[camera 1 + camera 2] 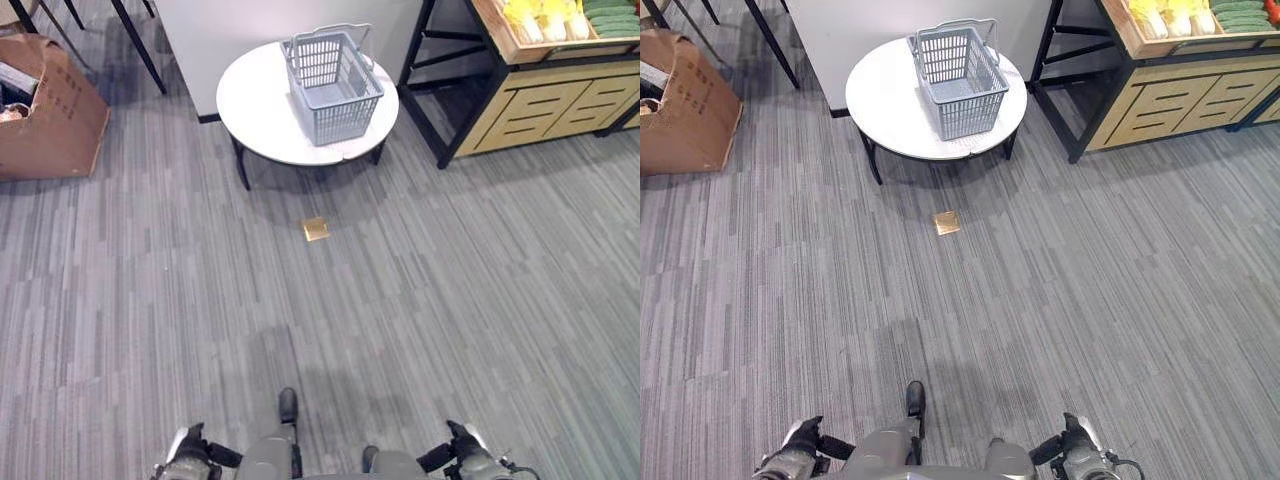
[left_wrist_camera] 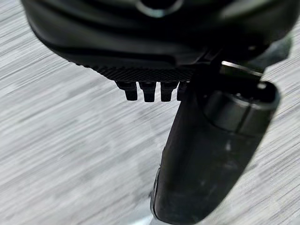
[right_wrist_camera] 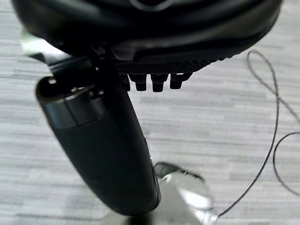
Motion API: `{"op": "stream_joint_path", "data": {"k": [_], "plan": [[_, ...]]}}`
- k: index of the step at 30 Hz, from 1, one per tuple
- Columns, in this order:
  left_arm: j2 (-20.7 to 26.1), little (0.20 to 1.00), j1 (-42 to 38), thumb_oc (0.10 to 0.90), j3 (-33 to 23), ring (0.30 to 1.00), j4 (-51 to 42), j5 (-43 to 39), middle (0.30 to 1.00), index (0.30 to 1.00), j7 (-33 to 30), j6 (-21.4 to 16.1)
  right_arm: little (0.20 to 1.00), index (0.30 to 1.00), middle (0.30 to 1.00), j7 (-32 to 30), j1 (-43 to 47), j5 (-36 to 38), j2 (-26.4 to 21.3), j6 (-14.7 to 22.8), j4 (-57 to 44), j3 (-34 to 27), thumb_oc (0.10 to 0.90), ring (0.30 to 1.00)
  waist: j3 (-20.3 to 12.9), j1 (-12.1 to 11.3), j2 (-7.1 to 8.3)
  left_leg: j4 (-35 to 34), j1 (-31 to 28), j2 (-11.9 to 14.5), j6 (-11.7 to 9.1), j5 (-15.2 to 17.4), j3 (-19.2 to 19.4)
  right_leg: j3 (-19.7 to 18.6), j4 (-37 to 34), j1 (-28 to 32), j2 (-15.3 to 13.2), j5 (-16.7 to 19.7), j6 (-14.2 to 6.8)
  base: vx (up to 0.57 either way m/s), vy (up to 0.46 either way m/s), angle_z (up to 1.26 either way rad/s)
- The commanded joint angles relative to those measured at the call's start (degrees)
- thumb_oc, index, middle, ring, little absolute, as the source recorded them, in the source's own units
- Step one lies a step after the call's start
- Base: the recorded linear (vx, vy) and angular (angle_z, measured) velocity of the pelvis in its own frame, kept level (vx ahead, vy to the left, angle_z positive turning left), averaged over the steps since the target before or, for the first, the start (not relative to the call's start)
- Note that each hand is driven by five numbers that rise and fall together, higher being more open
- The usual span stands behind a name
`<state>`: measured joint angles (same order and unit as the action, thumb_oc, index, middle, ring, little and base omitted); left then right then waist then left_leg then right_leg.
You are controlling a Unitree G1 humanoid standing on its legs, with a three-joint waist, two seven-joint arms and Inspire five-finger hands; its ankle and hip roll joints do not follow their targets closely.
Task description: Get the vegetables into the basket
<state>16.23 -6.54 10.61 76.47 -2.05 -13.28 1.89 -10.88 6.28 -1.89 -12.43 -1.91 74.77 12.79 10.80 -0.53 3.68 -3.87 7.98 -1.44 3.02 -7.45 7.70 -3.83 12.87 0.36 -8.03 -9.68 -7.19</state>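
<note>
Grey striped carpet [image 1: 420, 330] is seen across the whole floor. At the far right a wooden shelf unit [image 1: 545, 95] on a black frame is placed, with slatted drawer fronts below and a tray on top. The vegetables [image 1: 565, 18] are laid in that tray — yellow ones to the left, green ones to the right — well apart from the basket. At the far left a brown cardboard box [image 1: 50, 110] is set on the carpet.

Between box and shelf a round white table [image 1: 260, 110] on dark legs is found, and on its right part the grey plastic basket [image 1: 333, 85] is stood upright, its handles raised; nothing can be made out inside it. A small tan square [image 1: 316, 229] is seen on the carpet just in front of the table.

The left hand [image 2: 150, 91] and the right hand [image 3: 152, 82] are held low at the near edge — each with fingers straight, thumb out and nothing held.
</note>
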Motion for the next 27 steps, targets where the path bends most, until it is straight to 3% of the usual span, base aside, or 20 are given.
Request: {"op": "stream_joint_path", "data": {"k": [1,5,9,12,13,17,20,24,27], "plan": [[0.93,1.000,2.65,0.900,-1.37,1.000,1.81,1.92,1.000,1.000,-0.61,0.95,1.000,1.000,1.000,-0.80,-0.30,-0.32,-4.35,-0.39,-2.32,1.11,0.900,1.000,1.00,-0.14,1.11,6.38,4.79,2.11,-1.82,4.50,-0.98,-2.82,-3.45,-1.72,0.46,14.74,-2.05,0.07,0.162,-0.15],[1.75,1.000,2.23,0.900,-1.51,1.000,1.50,2.27,1.000,1.000,0.06,1.15,1.000,1.000,1.000,-0.44,0.43,-1.53,-4.51,-0.45,-2.96,2.26,0.900,1.000,2.56,0.03,0.74,5.78,1.76,1.44,-0.10,6.14,-1.23,-1.13,6.83,-5.98,0.94,19.68,-1.45,0.06,0.159,-0.09],[2.18,1.000,1.70,0.900,-0.70,1.000,1.18,3.28,1.000,1.000,0.41,1.38,1.000,1.000,1.000,-0.39,0.79,-2.71,-4.97,-0.41,-3.71,3.20,0.900,1.000,3.90,0.58,-0.43,5.58,-1.22,1.72,0.62,7.73,-1.39,3.26,12.02,-11.50,1.14,19.19,-0.57,0.11,0.127,-0.03],[2.17,1.000,1.46,0.900,-1.24,1.000,1.10,2.75,1.000,1.000,0.11,1.31,1.000,1.000,1.000,-0.89,1.42,-2.51,-5.32,-0.33,-4.44,3.00,0.900,1.000,4.85,1.00,-0.59,5.29,-3.20,1.69,0.45,8.56,-1.22,5.98,8.06,-14.35,1.55,16.57,0.03,0.13,0.030,-0.13],[1.67,1.000,1.63,0.900,-2.43,1.000,1.59,1.02,1.000,1.000,-0.07,1.16,1.000,1.000,1.000,-1.08,1.86,-2.03,-5.22,-0.24,-4.67,2.68,0.900,1.000,5.33,0.99,-0.20,5.15,-4.26,1.42,0.29,9.24,-1.06,8.66,3.55,-16.14,1.53,16.51,-0.24,0.12,-0.030,-0.12],[0.25,1.000,1.96,0.900,-3.89,1.000,2.67,-1.32,1.000,1.000,0.17,1.09,1.000,1.000,1.000,-1.11,1.96,-2.38,-5.02,-0.68,-5.21,2.69,0.900,1.000,5.55,2.31,-0.36,3.95,-7.78,0.92,-1.14,10.43,-2.96,8.30,-5.85,-17.96,0.34,19.49,-1.86,0.24,-0.084,0.08],[-0.30,1.000,2.44,0.900,-4.24,1.000,2.49,-1.94,1.000,1.000,0.55,1.00,1.000,1.000,1.000,-0.90,1.33,-2.48,-5.23,-0.57,-6.26,3.09,0.900,1.000,5.25,2.91,-0.46,4.46,-9.93,0.77,-1.84,12.19,-5.22,5.90,-6.56,-17.72,1.10,19.68,-1.69,0.27,-0.172,0.27],[-1.42,1.000,2.66,0.900,-5.17,1.000,2.67,-3.79,1.000,1.000,0.13,0.90,1.000,1.000,1.000,-0.74,1.41,-2.48,-5.63,-0.46,-6.56,3.80,0.900,1.000,3.88,2.62,-1.10,5.44,-10.61,2.55,-3.31,12.71,-6.21,8.20,-7.98,-15.69,2.46,18.06,0.07,0.20,-0.223,0.70],[-1.81,1.000,2.24,0.900,-4.51,1.000,2.30,-3.89,1.000,1.000,0.20,0.94,1.000,1.000,1.000,-0.83,1.46,-2.46,-6.30,-0.41,-6.23,3.87,0.900,1.000,3.21,2.77,-2.16,5.76,-10.57,4.72,-4.83,11.07,-7.25,9.46,-6.48,-15.57,3.95,15.38,1.49,0.13,-0.206,0.09]]}}
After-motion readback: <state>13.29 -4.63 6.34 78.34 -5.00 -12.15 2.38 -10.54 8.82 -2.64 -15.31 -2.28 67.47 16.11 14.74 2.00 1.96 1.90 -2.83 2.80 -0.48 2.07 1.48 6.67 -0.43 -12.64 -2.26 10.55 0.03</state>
